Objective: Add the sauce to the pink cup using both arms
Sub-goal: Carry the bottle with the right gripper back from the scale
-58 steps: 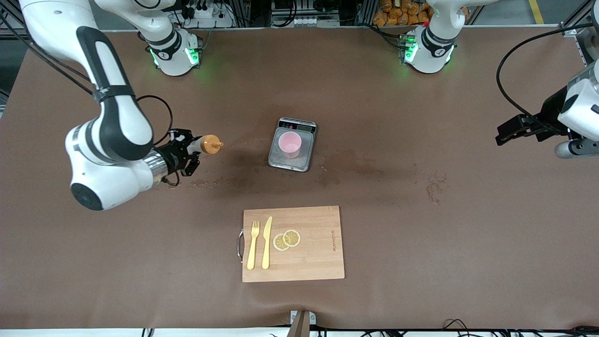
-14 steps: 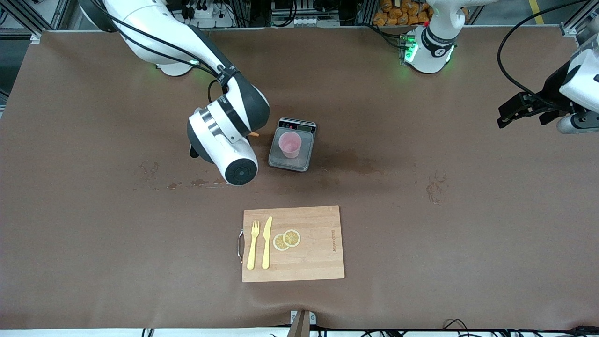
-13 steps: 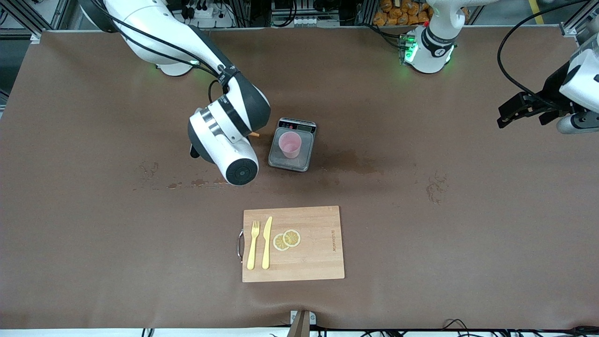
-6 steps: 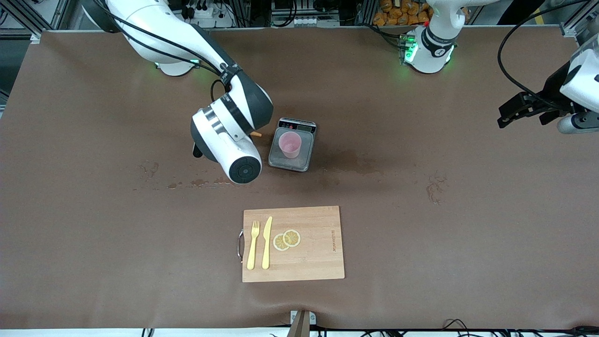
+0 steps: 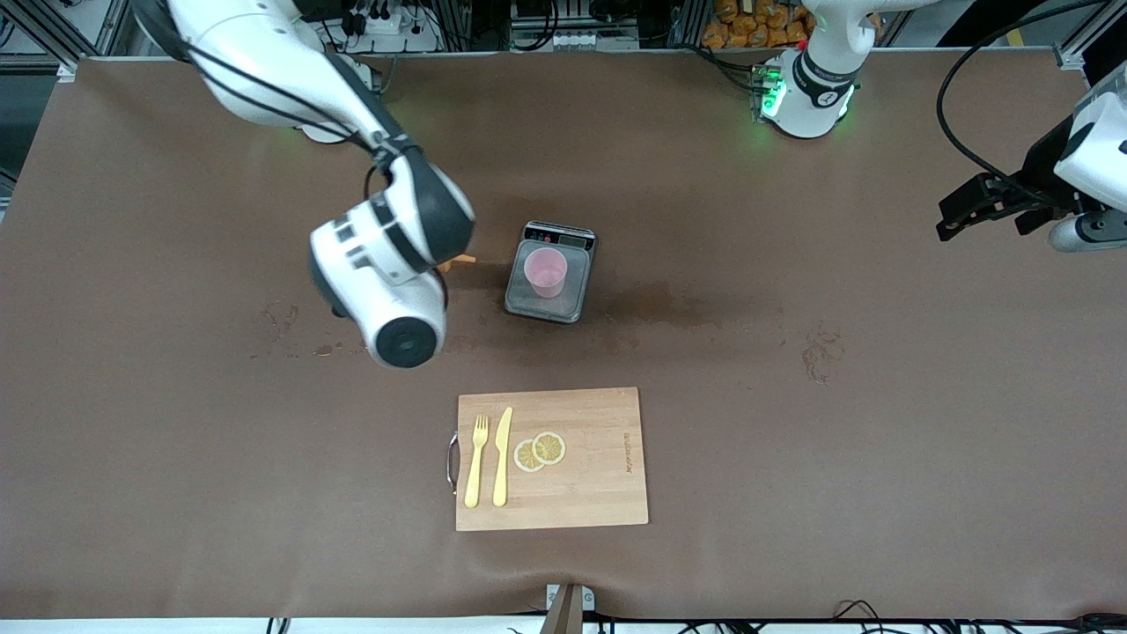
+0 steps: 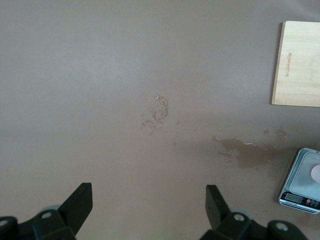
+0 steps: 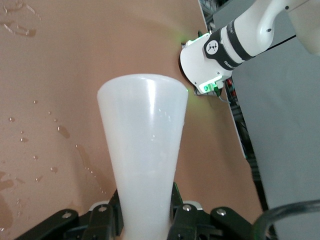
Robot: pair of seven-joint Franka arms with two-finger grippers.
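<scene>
The pink cup (image 5: 546, 271) stands upright on a grey scale (image 5: 563, 304) in the middle of the table. My right gripper (image 7: 145, 212) is shut on the sauce (image 7: 145, 145), a translucent whitish squeeze bottle. In the front view the right wrist hides the gripper and the bottle's body. Only the orange nozzle (image 5: 462, 260) pokes out, over the table beside the scale and pointing toward the cup. My left gripper (image 5: 944, 227) hangs open and holds nothing, high over the left arm's end of the table, where it waits. The left wrist view shows its wide-apart fingers (image 6: 80, 200), the scale (image 6: 300, 185) and the cup's edge (image 6: 316, 172).
A wooden cutting board (image 5: 599, 493) lies nearer the front camera than the scale. It carries a yellow fork (image 5: 476, 462), a yellow knife (image 5: 502, 458) and two lemon slices (image 5: 540, 451). Wet stains (image 5: 819, 352) mark the brown table cover around the scale.
The right arm has drawn back from the scale toward its own end of the table, carrying the bottle, so the nozzle is farther from the cup. The left arm has not moved.
</scene>
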